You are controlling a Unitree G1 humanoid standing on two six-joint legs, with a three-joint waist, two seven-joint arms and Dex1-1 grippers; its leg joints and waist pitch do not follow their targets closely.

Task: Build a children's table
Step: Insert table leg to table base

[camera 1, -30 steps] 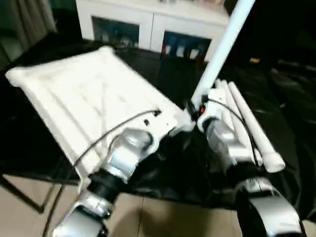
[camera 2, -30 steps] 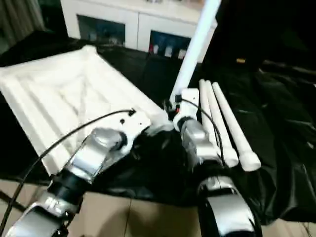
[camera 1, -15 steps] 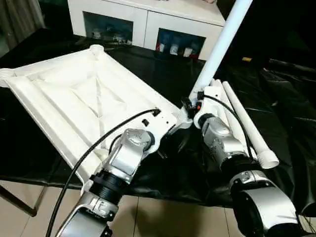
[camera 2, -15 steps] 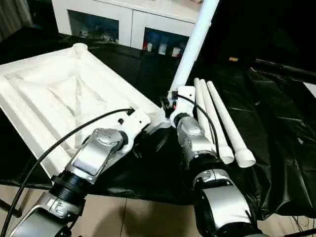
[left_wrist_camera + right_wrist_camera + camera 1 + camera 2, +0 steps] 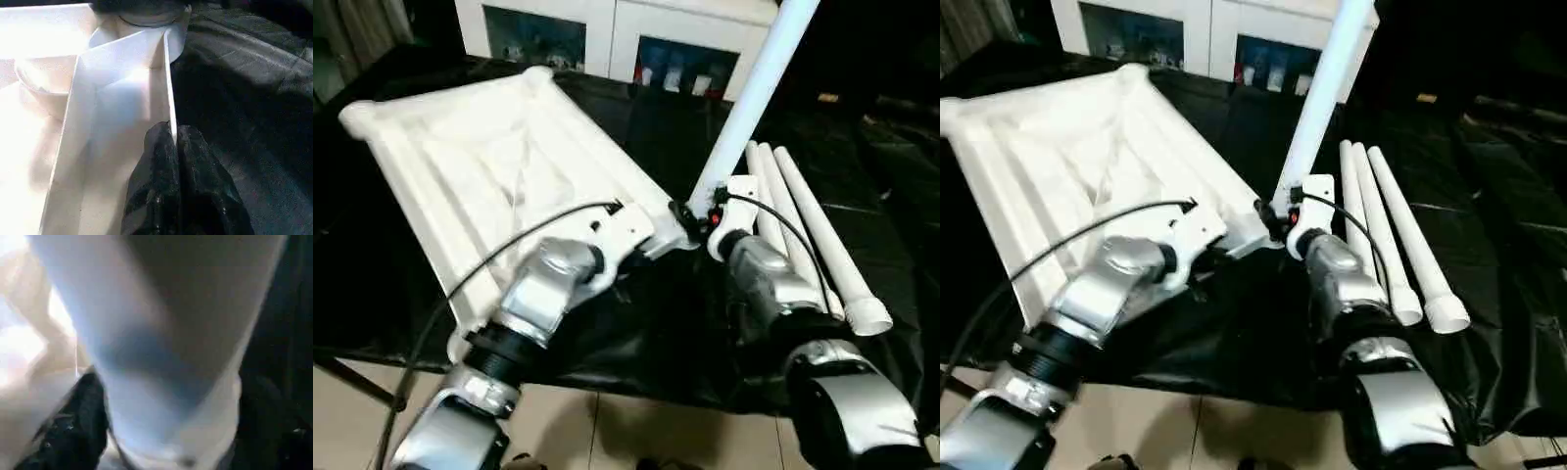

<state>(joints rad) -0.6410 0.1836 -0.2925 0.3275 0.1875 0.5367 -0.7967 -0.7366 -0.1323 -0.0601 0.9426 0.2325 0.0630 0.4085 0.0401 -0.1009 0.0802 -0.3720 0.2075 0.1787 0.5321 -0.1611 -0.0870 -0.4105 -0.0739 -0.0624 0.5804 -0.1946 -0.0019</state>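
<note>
The tabletop (image 5: 499, 186) is lying underside up on the black-covered worktop (image 5: 901, 225), and one leg (image 5: 754, 93) is standing tilted in its near right corner socket. The left gripper (image 5: 175, 147) is clenched on the thin rim wall of the tabletop just beside that socket, steadying it. The right gripper (image 5: 171, 431) is straddling the foot of the leg with a finger (image 5: 83, 421) on either side; whether it is squeezing or has let go, I cannot tell. Three spare legs (image 5: 813, 235) are lying side by side on the right, just beyond the right arm.

To do this step well, I judge the leg should be brought square to the socket before pressing or twisting it home, while the left gripper is holding the corner down so the tabletop is not sliding.
</note>
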